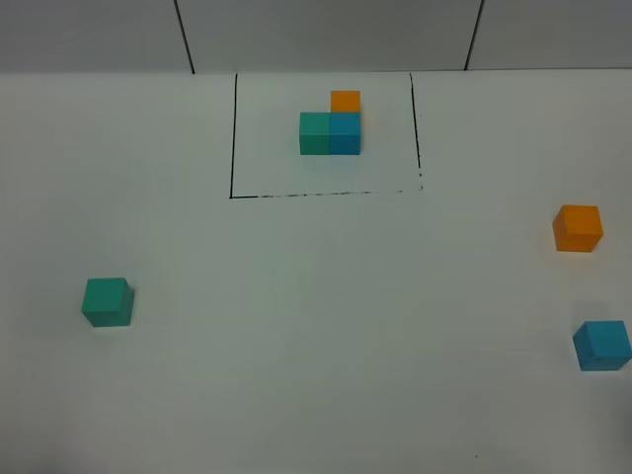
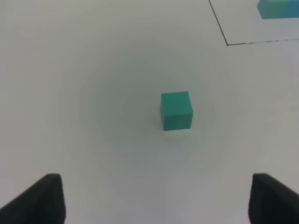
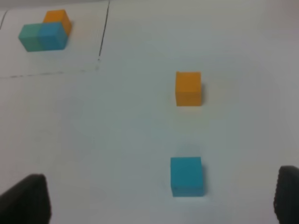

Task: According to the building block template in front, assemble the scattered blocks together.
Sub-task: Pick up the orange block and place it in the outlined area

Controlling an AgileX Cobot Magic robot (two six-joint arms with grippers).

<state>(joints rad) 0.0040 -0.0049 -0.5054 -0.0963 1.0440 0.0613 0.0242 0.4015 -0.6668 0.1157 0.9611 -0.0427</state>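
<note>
Bench (image 1: 296, 326), left to right: my left hand (image 2: 156, 198), spread wide and empty, aims at the teal cube (image 1: 107, 301); the framed template (image 1: 331, 126) sits far-centre as reference; my right hand (image 3: 159, 198), equally spread, faces the loose orange cube (image 1: 578, 228) and blue cube (image 1: 602, 345).

The table (image 1: 316, 326) is a smooth, matt white surface, evenly dull from edge to edge. The teal-green cube (image 1: 107, 301), the orange cube (image 1: 578, 228) and the blue cube (image 1: 602, 345) have plain matt faces, each flat and even in colour, smooth, with crisp edges. The three joined cubes of the building block template (image 1: 331, 126) show the same dull, smooth finish. The black frame (image 1: 234, 138) around them is a thin drawn line, broken and patchy along its near side. The left gripper's fingers (image 2: 42, 200) and the right gripper's fingers (image 3: 25, 200) are matt black, perhaps plastic or rubber, though both are too blurred to be sure
</note>
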